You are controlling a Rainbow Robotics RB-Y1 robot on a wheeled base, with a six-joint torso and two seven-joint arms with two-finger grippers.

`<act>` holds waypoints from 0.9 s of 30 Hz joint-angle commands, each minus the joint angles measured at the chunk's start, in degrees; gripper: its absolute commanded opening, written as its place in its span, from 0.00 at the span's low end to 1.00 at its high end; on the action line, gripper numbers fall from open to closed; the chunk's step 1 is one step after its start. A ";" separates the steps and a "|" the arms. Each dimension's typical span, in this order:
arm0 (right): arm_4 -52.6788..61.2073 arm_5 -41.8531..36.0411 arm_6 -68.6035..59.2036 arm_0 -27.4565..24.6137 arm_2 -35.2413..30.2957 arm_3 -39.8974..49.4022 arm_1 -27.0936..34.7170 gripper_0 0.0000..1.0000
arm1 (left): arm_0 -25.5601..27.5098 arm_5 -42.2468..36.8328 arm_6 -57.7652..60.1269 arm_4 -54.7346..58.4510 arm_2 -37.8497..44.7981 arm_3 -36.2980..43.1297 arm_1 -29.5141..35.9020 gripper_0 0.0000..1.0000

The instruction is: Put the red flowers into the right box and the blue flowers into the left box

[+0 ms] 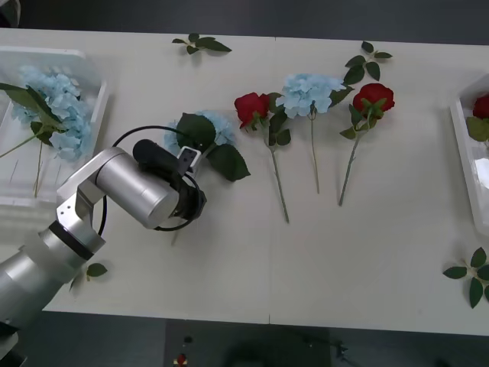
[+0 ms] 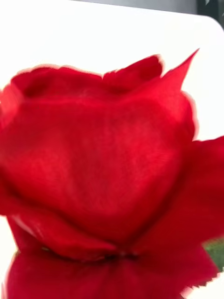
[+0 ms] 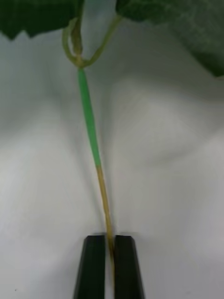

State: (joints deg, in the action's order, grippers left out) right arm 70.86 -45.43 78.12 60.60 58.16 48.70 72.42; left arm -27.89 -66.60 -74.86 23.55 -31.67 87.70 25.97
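the left gripper (image 3: 109,243) has its black fingers pressed together on the thin stem of a blue flower (image 1: 205,131), which lies on the table (image 1: 321,260) toward the left side, its pale head and big leaves just beyond the wrist. the step in hand looks like the pick-up of this blue flower, with the grasp made and the lift not yet done. next it calls for raising the stem clear of the surface and carrying it toward the left box (image 1: 88,65) at the table's far-left corner, where another blue flower (image 1: 53,107) already lies. the path there looks open, with only the box wall to clear. in the middle of the table lie a red flower (image 1: 252,107), a second blue one (image 1: 309,92) and another red one (image 1: 373,98), close together, well apart from the carried stem. the right box (image 1: 462,145) sits at the right edge with a red bloom (image 1: 481,105) inside. the right wrist view is close on a red rose (image 2: 102,159); i cannot tell how the right gripper's fingers stand. loose leaf sprigs (image 1: 200,43) lie by the far edge.
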 commanded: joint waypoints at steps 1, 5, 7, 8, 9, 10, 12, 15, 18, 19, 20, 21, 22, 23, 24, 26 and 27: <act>2.88 0.17 -0.42 2.06 -1.74 -1.42 3.51 0.83 | 1.17 1.56 -0.99 0.80 -0.76 0.90 1.45 0.58; 5.17 0.17 0.37 2.06 -1.74 -1.86 3.42 1.00 | 1.17 2.62 -0.99 0.80 -0.76 0.90 1.10 0.70; 5.34 0.08 0.54 2.06 -1.83 -2.12 3.34 1.00 | 1.17 2.70 -0.90 0.45 -0.76 0.90 0.93 0.70; 5.61 0.17 0.81 2.06 -1.83 -2.21 3.25 1.00 | 1.17 2.70 -0.90 0.19 -0.76 0.90 0.84 0.70; 5.69 0.08 0.89 2.06 -1.83 -2.21 3.25 1.00 | 1.08 2.70 -0.90 0.01 -0.76 0.90 0.84 0.69; 5.96 0.17 0.98 2.06 -1.83 -2.29 3.25 1.00 | 1.17 2.70 -0.81 -0.17 -0.76 0.90 0.75 0.64; 6.40 0.17 1.07 2.06 -1.74 -2.38 3.25 1.00 | 1.08 2.70 -0.90 -0.43 -0.76 0.90 0.84 0.58; 8.07 0.08 1.51 2.06 -1.83 -2.47 3.25 1.00 | 1.08 2.62 -0.99 -0.43 -0.76 0.72 0.84 0.56; 11.67 -1.15 2.12 2.06 -1.83 -2.56 3.25 1.00 | 1.08 2.62 -0.99 -0.43 -0.93 0.19 0.84 0.36; 13.17 -1.68 2.30 2.06 -1.91 -2.56 3.25 1.00 | 1.17 2.62 -0.99 -0.52 -1.02 0.11 0.75 0.23; 14.57 -2.29 2.56 2.06 -2.09 -2.38 3.34 1.00 | 1.08 2.62 -0.99 -0.69 -1.20 0.11 0.75 0.16; 16.77 -3.35 2.65 2.06 -2.35 -2.29 3.42 1.00 | 1.17 2.62 -0.99 -0.78 -1.29 0.02 0.75 0.11; 18.79 -4.66 2.83 2.06 -2.70 -2.12 3.42 1.00 | 1.17 2.62 -0.99 -0.87 -1.29 -0.07 0.75 0.10; 19.85 -5.37 2.83 2.06 -2.88 -2.12 3.42 1.00 | 1.17 2.62 -0.99 -0.96 -1.37 -0.07 0.75 0.10; 21.95 -6.69 2.56 2.06 -3.14 -1.94 3.42 1.00 | 1.17 2.62 -1.08 -0.87 -1.46 -0.25 0.75 0.09; 24.86 -8.18 2.21 2.06 -3.23 -1.68 3.16 1.00 | 1.17 2.62 -1.08 -1.22 -1.90 -0.25 0.84 0.02; 26.26 -8.88 2.12 2.06 -3.23 -1.50 2.90 1.00 | 1.25 2.62 -1.08 -1.31 -2.08 -0.25 0.93 0.00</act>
State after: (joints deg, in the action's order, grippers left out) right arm 94.79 -53.50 78.13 60.60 56.43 47.11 72.43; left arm -27.24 -64.00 -74.89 22.49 -31.86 87.66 26.40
